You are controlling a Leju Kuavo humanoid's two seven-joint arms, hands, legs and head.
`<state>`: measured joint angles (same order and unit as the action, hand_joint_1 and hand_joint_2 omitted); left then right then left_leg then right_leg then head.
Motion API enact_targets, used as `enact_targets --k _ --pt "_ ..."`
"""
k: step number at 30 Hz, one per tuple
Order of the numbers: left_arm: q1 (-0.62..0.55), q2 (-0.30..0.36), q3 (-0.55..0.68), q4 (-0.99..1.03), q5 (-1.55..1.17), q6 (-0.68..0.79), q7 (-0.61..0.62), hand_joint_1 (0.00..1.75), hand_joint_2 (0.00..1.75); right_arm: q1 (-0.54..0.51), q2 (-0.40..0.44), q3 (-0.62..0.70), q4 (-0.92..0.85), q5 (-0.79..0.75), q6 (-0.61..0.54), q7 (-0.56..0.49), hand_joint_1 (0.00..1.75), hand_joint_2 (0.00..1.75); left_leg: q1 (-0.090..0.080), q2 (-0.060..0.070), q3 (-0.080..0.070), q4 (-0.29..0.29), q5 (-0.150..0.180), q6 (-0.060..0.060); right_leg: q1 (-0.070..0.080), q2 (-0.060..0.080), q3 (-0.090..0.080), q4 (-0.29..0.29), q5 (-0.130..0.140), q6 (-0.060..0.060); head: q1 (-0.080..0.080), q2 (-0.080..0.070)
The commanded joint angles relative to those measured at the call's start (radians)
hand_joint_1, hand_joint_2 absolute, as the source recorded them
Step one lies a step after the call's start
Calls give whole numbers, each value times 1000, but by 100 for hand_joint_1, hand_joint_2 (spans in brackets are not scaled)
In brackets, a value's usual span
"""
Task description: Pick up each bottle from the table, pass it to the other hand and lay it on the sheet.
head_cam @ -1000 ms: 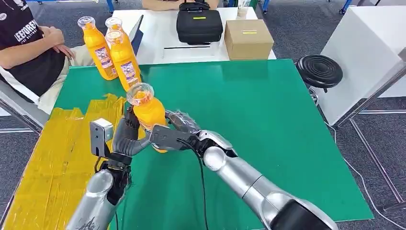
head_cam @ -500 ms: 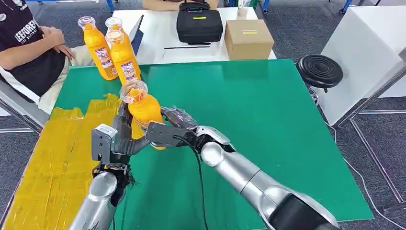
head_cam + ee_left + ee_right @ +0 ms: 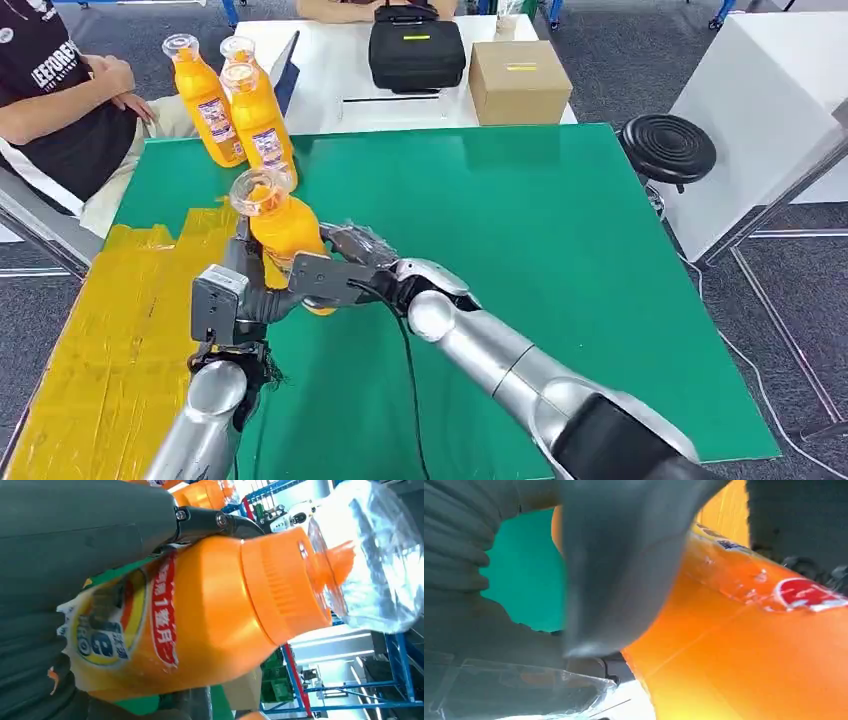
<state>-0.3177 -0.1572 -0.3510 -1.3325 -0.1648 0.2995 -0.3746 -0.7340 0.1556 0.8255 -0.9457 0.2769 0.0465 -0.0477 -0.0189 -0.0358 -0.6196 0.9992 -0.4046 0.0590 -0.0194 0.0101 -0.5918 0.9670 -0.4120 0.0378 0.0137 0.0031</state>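
An orange juice bottle (image 3: 285, 235) with a clear cap hangs tilted over the green table (image 3: 540, 260), near the edge of the yellow sheet (image 3: 105, 330). My left hand (image 3: 250, 290) holds it from behind and below. My right hand (image 3: 345, 268) grips its lower body from the right. In the left wrist view the bottle (image 3: 210, 615) lies against my left hand (image 3: 75, 535), a dark finger across its shoulder. The right wrist view has the thumb of my right hand (image 3: 614, 570) pressed on the bottle (image 3: 749, 650). Three more orange bottles (image 3: 258, 115) stand at the table's far left corner.
A person in a black shirt (image 3: 50, 90) sits at the far left, arms folded, close to the standing bottles. Behind the green table a white table carries a black case (image 3: 416, 50) and a cardboard box (image 3: 519, 80). A black stool (image 3: 667, 148) stands at the right.
Both hands and the bottle between them have drifted left toward the yellow sheet, and the bottle's cap now leans further left.
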Motion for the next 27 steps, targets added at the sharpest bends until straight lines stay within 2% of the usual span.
enact_targets --k 1,19,26,27 --pt "-33 12 -24 31 12 -10 23 0 175 -69 16 73 92 -6 11 -2 175 175 1 2 1 0 -1 -2 1 0 2 0 0 -1 0 0" --pt "-68 13 57 136 185 -155 87 0 175 -75 26 131 69 -36 18 -30 175 175 0 2 2 0 -1 -2 0 0 2 0 0 -1 0 0" --pt "-73 13 94 174 245 -217 128 0 175 -74 27 154 22 5 -26 -30 175 175 1 4 3 1 -2 -4 1 1 3 0 -1 -2 0 0" --pt "-76 11 101 182 253 -220 128 37 175 -73 29 153 23 5 -26 -29 175 175 1 3 2 0 -1 -3 1 0 2 0 -1 -1 0 0"
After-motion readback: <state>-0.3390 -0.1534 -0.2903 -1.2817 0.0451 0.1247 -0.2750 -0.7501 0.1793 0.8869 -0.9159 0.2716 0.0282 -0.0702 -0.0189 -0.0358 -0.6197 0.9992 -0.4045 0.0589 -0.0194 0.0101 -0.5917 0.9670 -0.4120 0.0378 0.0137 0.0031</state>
